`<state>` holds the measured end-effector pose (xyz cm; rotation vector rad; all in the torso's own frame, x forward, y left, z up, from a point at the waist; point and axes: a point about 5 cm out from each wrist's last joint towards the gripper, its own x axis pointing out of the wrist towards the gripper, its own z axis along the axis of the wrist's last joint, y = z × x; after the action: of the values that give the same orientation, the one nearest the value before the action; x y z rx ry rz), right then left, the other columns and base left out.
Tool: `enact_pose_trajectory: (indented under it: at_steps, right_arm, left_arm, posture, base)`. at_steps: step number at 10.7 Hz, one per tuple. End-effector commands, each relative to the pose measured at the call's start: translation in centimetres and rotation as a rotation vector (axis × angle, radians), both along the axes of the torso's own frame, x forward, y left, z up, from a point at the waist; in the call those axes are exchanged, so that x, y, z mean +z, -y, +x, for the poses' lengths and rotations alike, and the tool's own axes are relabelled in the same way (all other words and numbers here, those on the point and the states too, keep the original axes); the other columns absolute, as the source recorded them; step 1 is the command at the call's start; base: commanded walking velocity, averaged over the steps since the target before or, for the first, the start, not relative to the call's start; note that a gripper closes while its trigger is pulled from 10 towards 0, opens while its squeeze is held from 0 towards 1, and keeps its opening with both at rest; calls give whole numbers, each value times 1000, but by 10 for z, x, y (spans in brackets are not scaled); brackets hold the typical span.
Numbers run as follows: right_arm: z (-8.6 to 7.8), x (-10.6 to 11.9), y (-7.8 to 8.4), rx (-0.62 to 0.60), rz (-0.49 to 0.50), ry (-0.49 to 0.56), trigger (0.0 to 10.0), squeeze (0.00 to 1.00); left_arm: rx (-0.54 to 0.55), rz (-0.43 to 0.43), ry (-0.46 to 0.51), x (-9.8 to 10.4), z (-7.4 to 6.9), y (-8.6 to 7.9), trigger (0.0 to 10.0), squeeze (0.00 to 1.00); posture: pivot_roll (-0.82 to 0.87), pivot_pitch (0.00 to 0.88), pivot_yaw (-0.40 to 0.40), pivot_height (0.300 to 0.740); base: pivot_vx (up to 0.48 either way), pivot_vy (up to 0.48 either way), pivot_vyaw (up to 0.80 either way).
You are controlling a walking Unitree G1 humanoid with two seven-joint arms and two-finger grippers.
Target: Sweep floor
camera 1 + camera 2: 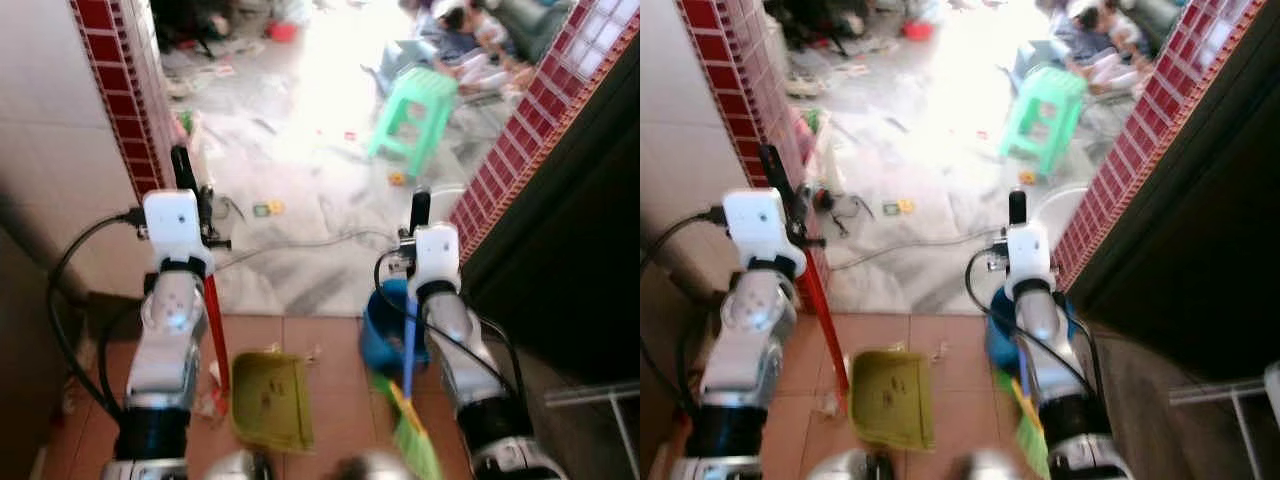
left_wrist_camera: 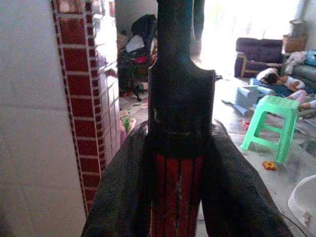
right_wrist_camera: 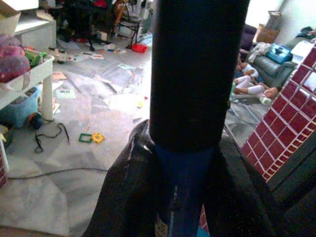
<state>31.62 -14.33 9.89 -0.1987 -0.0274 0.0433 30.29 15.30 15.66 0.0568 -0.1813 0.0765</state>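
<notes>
Low in the left half of the frame, the left gripper (image 1: 183, 190) pinches the red handle (image 1: 215, 325) of a yellow-green dustpan (image 1: 270, 400), whose scoop rests on the terracotta tiles (image 1: 330, 350) near the bottom centre. From the left wrist view, both fingers (image 2: 123, 192) press against the red, black-capped shaft between them. Right of centre, the right gripper (image 1: 420, 215) is clamped on the blue handle (image 1: 408, 345) of a broom, its green bristles (image 1: 415, 440) blurred at the bottom edge, just right of the dustpan. A blue bucket (image 1: 380, 335) sits behind that handle. Beyond the tiles, a grey marble floor (image 1: 300, 200) fills the middle of the frame, with a thin cable (image 1: 300, 243) across it and small scraps scattered about. A green plastic stool (image 1: 415, 110) stands in the upper right, with people lying on the floor (image 1: 470, 45) past it. Red-tiled wall edges (image 1: 120, 90) frame both sides.
</notes>
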Motion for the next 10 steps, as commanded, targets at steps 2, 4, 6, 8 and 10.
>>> enact_pose_trajectory:
  at_steps: [2,4,6,8,10]
  right_arm:
    - [1,3,6,-13,-20,9,10000,0]
    - [2,3,6,-14,-22,6,10000,0]
    - [2,2,6,-17,-25,4,10000,0]
    - [3,2,6,-22,-25,4,10000,0]
    - [2,3,6,-22,-26,13,10000,0]
  left_arm:
    - [-19,8,53,14,1,5,10000,0]
    - [-15,8,49,14,0,4,10000,0]
    - [8,31,84,21,2,1,10000,0]
    - [50,66,88,22,4,-5,10000,0]
    - [155,111,97,18,2,-17,10000,0]
  posture:
    - [2,24,-56,740]
    - [3,26,-57,740]
    - [4,31,-56,740]
    - [3,32,-55,740]
    - [3,35,-53,740]
  base:
    - [0,480,0]
    - [0,480,0]
    - [0,392,0]
    - [0,0,0]
    - [0,0,0]
